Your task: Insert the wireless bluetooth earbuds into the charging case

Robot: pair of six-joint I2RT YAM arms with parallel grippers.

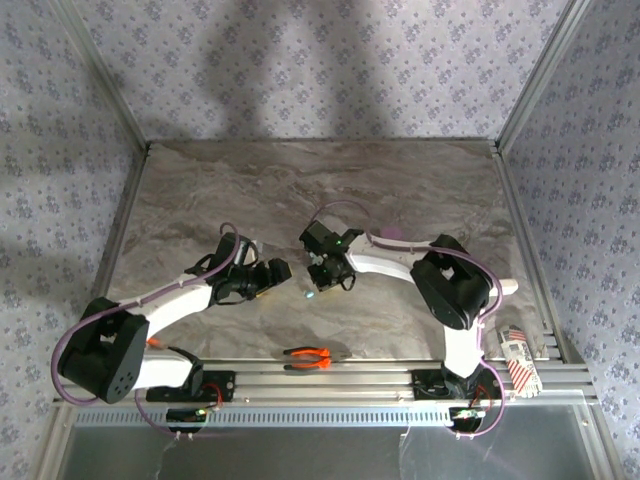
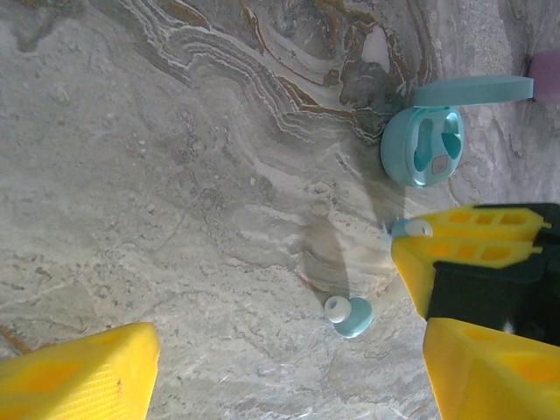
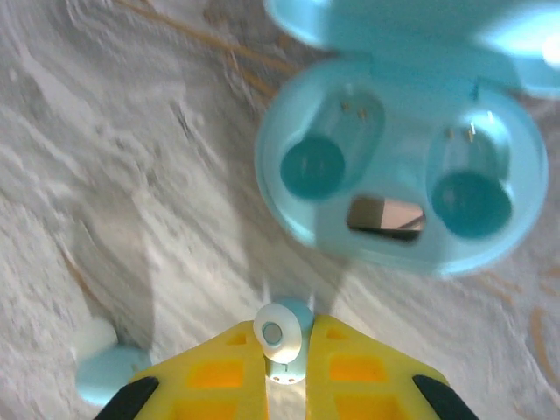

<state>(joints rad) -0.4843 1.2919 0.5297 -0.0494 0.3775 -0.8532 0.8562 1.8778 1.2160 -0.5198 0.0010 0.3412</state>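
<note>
The teal charging case [image 3: 394, 175] lies open on the marble table, lid [image 2: 472, 90] up, and both its sockets are empty. My right gripper [image 3: 287, 350] is shut on a teal earbud [image 3: 282, 341] with a white tip, just short of the case's near rim. The same held earbud [image 2: 411, 229] pokes out of the yellow fingers in the left wrist view. A second teal earbud [image 2: 350, 316] lies loose on the table near the case [image 2: 423, 144]. My left gripper [image 2: 289, 385] hangs open above the table beside that loose earbud, holding nothing. From above, both grippers [image 1: 278, 272] [image 1: 328, 275] meet mid-table.
Orange-handled pliers [image 1: 308, 358] lie by the near rail between the arm bases. A pinkish-purple object [image 2: 547, 66] sits just beyond the teal lid. A red-and-white striped item [image 1: 518, 360] rests at the right end of the rail. Patterned walls enclose the table.
</note>
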